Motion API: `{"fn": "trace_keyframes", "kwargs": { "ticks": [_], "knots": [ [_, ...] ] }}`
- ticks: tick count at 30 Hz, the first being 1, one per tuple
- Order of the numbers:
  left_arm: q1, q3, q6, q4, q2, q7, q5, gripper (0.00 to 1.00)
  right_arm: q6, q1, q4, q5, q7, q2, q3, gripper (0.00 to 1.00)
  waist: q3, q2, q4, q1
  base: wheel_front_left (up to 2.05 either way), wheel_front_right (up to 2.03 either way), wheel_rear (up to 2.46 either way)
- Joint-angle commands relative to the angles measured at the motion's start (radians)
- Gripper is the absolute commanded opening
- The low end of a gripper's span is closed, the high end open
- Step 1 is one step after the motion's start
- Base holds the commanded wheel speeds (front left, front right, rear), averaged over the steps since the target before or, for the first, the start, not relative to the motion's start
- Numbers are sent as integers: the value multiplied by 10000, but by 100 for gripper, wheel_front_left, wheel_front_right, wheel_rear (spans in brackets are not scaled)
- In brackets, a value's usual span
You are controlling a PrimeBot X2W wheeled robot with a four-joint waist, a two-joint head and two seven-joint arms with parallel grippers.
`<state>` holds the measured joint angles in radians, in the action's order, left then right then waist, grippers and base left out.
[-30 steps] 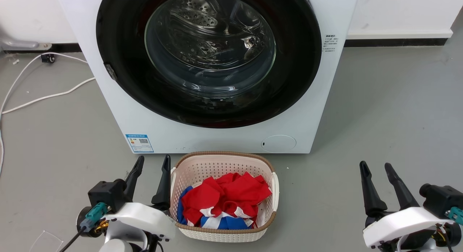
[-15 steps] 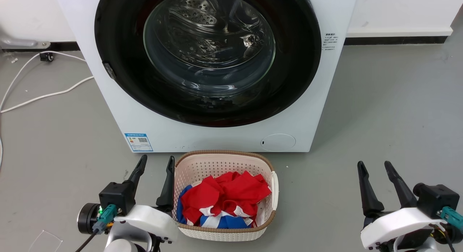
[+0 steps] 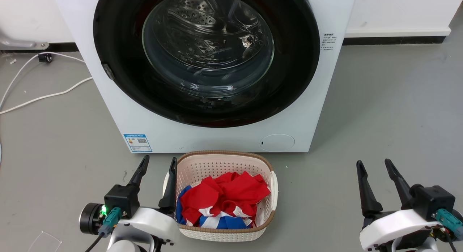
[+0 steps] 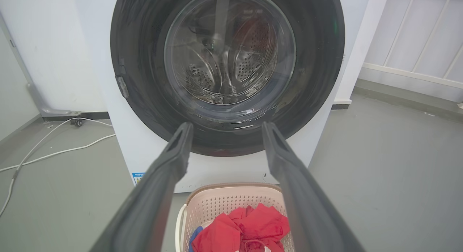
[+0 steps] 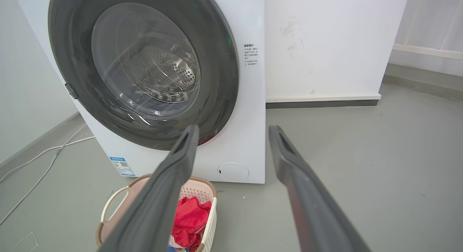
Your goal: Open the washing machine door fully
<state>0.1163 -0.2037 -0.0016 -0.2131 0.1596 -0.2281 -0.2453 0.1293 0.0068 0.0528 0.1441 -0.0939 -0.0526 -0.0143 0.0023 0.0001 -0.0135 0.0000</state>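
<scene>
washing machine door (image 3: 206,56): shut, flush in the front of the white washing machine (image 3: 325,85), directly behind the laundry basket (image 3: 224,153) and above it in the head view; glossy black rim around a clear bulging window, with the steel drum seen through the glass.
door in wrist views: the left wrist view faces it almost square on (image 4: 229,64); the right wrist view sees it from the right, at a slant (image 5: 144,71).
grey piece (image 3: 108,71): small, on the door's rim, on the side that lies up and to the left of the basket.
laundry basket: cream, perforated, with a brown rim, standing on the grey floor (image 3: 379,118) just in front of the machine's base; also seen low in the left wrist view (image 4: 235,185) and the right wrist view (image 5: 212,216).
clothes (image 3: 224,194): red, blue and white, heaped inside the basket.
left tool (image 3: 160,158): just left of the basket, fingers spread wide and holding nothing; the finger nearer the basket lies along its left rim, and contact cannot be told. its tips (image 4: 227,125) point at the door's lower part, well short of it.
right tool (image 3: 373,161): well to the right of the basket, above the floor, fingers spread wide and empty (image 5: 234,127).
blue sticker (image 3: 138,142): on the machine's front, just behind the basket's left corner.
round cover (image 3: 277,142): on the machine's front, just behind the basket's right corner.
white cable (image 3: 43,96): on the floor, far left of the basket.
</scene>
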Motion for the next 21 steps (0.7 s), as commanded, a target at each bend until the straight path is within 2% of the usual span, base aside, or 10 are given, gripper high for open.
{"fn": "trace_keyframes", "kwargs": {
  "ticks": [1,18,21],
  "knots": [
    [67,58,-30,-26,7,-95,146,100,21,108,-61,-100,-95,25,-4,100,-7,-1,2,0,0,0,0],
    [158,378,-332,-625,-229,-397,711,100,13,158,71,-783,-405,36,-25,100,-26,-1,-25,0,0,0,0],
    [165,466,-397,-702,-278,-377,576,100,13,140,133,-618,-401,36,-39,100,-34,-1,-25,0,0,0,0]
  ]
}}
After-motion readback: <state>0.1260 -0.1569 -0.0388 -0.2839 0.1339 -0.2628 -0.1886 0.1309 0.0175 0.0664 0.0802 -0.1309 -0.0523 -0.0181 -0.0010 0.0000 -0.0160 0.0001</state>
